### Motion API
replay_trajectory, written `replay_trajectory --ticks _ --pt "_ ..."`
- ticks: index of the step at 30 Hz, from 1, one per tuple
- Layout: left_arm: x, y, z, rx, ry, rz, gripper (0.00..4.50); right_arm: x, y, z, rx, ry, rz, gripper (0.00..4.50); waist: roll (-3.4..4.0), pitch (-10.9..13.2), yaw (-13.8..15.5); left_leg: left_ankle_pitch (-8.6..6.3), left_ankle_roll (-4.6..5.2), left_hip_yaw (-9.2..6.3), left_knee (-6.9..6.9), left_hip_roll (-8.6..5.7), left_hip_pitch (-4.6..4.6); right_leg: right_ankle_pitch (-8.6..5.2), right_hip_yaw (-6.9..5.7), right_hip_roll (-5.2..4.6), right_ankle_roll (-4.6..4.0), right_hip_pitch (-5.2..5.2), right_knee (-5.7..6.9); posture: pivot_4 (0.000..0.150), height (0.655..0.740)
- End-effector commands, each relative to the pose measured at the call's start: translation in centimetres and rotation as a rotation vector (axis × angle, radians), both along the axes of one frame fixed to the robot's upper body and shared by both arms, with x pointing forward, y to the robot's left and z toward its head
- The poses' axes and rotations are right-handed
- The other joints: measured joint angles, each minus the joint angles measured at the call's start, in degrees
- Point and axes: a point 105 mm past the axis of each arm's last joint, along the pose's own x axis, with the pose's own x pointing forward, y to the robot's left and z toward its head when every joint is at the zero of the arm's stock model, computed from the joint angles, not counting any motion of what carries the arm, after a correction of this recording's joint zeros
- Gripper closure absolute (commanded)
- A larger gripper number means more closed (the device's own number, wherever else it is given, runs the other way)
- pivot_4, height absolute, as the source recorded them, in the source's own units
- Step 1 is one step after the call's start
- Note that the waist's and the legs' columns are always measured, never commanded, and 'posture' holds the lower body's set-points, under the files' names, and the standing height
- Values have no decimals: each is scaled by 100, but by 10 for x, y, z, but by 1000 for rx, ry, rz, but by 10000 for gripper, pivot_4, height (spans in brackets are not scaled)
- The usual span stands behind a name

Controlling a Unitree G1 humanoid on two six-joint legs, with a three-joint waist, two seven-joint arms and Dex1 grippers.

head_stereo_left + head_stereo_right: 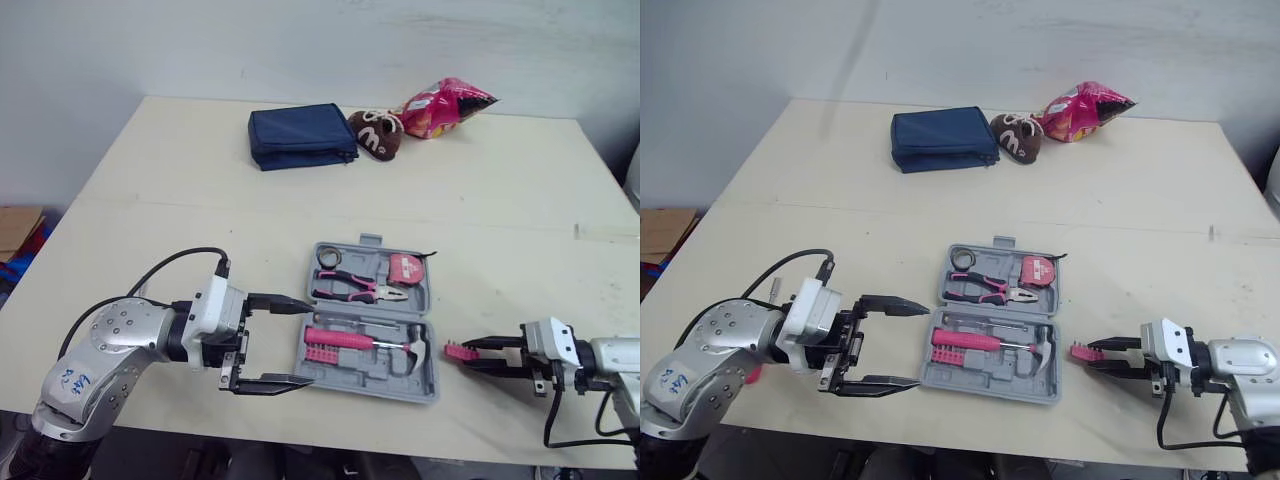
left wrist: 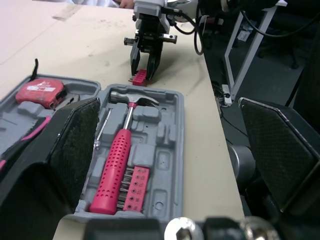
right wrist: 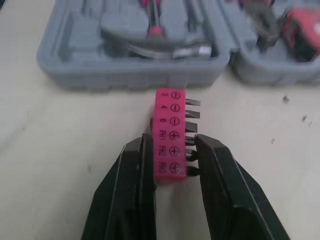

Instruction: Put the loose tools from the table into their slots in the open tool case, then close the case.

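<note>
I am clamping the bit holder [image 3: 170, 131] in the right gripper [image 3: 172, 155], its long axis pointing at the case [image 3: 125, 77] just ahead; the left gripper [image 1: 306, 343] is gaping wide.

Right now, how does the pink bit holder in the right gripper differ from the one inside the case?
The held bit holder is outside the tool case; the cased bit holder sits in its slot beside the hammer. The right gripper clamps the held one; nothing grips the cased one. Both are pink.
</note>
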Motion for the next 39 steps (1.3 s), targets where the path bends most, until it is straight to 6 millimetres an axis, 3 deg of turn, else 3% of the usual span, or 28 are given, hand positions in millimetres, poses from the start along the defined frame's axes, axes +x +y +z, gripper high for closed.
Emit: replay_trajectory --ticks 1,5,8,11,17,25,39 --pt "1 7 0 -5 -25 14 0 -5 23 38 -21 -40 12 37022 5 -3 -11 0 -3 0 0 0 -23 -4 0 2 4 -25 5 1500 7400" --pt "2 15 -8 31 -28 23 0 -14 65 57 -25 42 28 37022 3 -2 -27 4 -10 -4 2 3 -79 -7 -1 7 9 -86 15 1500 7400" --pt "1 20 -13 47 -28 26 0 -15 86 61 -54 88 13 37022 -5 2 -17 4 -10 -4 4 3 -89 -8 -1 7 11 -97 14 1500 7400" --pt "1 21 -16 53 -39 38 0 -23 106 58 -119 154 49 37022 -9 3 -17 2 -8 -2 4 1 -99 -7 -1 2 11 -106 12 1500 7400" --pt "0 19 -15 53 -64 68 0 -24 127 47 -201 175 69 37022 -9 2 -5 5 -6 -1 13 1 -174 -7 -3 1 11 -176 18 1500 7400" --pt "-6 15 -14 52 -55 76 0 -24 126 27 -335 165 94 37022 -10 2 -28 4 -5 3 21 1 -177 -9 -3 0 14 -178 18 1500 7400" --pt "-14 12 -19 51 -18 89 0 -20 127 19 -383 172 74 37022 -12 1 -33 8 -1 3 40 1 -170 -8 -2 -1 15 -174 40 1500 7400"
